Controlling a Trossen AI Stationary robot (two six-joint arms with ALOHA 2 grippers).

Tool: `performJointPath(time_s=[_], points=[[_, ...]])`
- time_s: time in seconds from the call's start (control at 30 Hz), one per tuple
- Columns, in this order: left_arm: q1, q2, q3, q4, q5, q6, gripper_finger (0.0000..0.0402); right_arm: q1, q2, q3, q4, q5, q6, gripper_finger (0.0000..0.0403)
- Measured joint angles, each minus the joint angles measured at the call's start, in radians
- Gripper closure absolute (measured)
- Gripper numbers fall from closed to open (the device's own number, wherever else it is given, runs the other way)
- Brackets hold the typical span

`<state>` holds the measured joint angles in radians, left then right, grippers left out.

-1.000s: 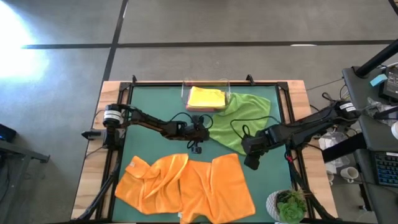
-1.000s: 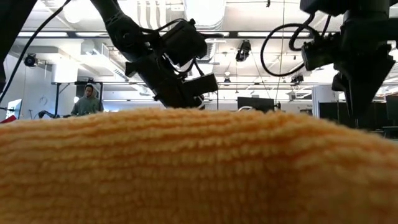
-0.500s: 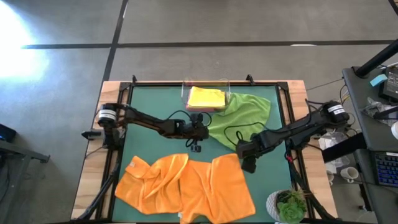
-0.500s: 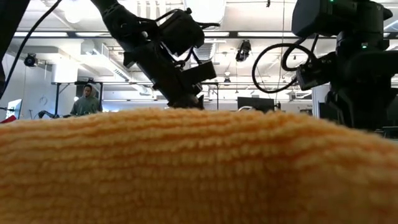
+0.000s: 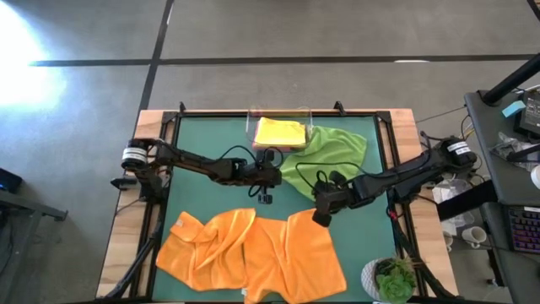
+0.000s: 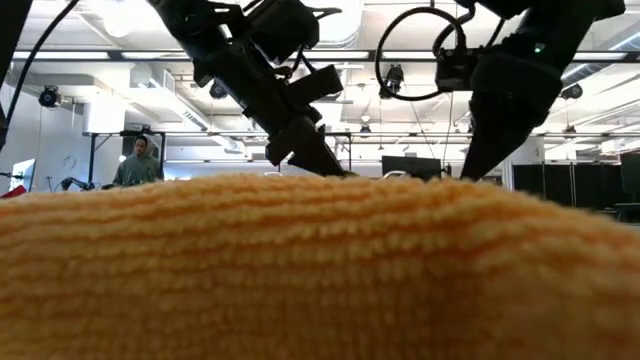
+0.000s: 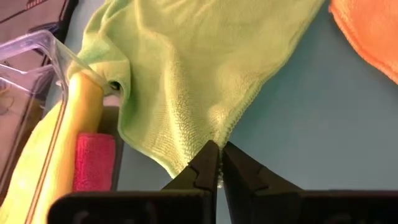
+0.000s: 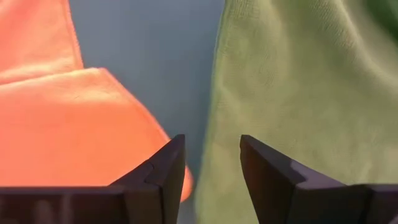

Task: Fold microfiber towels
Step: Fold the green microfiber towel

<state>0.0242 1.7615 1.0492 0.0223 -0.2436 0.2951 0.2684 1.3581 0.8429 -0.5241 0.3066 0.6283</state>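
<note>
The green towel (image 5: 327, 160) lay spread and rumpled on the table (image 5: 211, 135), toward its far right part, one corner touching the clear tray (image 5: 278, 118) at the middle of the far edge. In that tray sat the folded yellow towel (image 5: 280, 133), with a pink towel (image 7: 94, 160) beneath it. The left pincer (image 5: 268, 179) was at the green towel's near left edge, its fingers (image 7: 208, 165) pressed together, apparently pinching the hem, though the cloth between them was hard to make out. The right pincer (image 5: 321, 212) hovered with fingers (image 8: 168, 163) spread over the green towel's near edge, just beside an orange towel (image 5: 295, 253). Two orange towels lay crumpled side by side along the near edge, the other orange towel (image 5: 207, 245) to the left.
</note>
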Motion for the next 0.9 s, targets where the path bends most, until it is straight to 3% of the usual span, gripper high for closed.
performJointPath(time_s=[0.53,0.9], points=[[0.0,-0.061,0.002,-0.003,0.003,0.0,0.0401,0.0,0.15,-0.001,0.052,0.016,0.021,0.0272],[0.0,-0.062,0.002,-0.005,0.003,0.0,0.0402,0.0,0.225,0.005,0.034,0.011,0.155,0.0298]])
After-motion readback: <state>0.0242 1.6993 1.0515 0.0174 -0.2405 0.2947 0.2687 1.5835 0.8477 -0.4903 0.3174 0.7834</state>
